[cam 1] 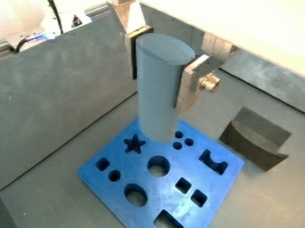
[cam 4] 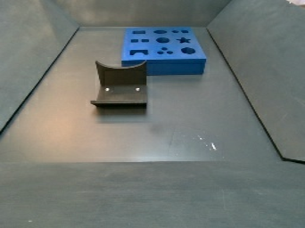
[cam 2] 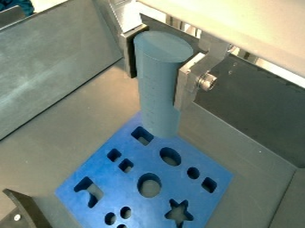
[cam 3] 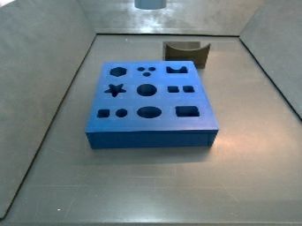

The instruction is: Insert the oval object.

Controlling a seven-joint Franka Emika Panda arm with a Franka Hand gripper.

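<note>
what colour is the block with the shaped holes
Bright blue: the flat blue block with cut-out holes shows best in a side view.

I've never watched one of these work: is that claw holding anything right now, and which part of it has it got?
Yes. The gripper, raised above the blue block, holds the oval peg upright by its upper part; the fingers press its sides near the top.

The table (cam 4: 179, 134) is a plain grey surface walled in on its sides by grey panels. Two things rest directly on it. A blue block (cam 3: 151, 103) (cam 4: 165, 49) lies flat, its top face cut with holes of many shapes, among them a star, circles, squares and ovals. Near it but apart stands the fixture (cam 4: 119, 85) (cam 3: 185, 53), a dark L-shaped bracket on its base plate. The hand (cam 1: 167, 76) hangs above the blue block, off the table, closed around a grey-blue oval peg (cam 1: 160, 85).
</note>
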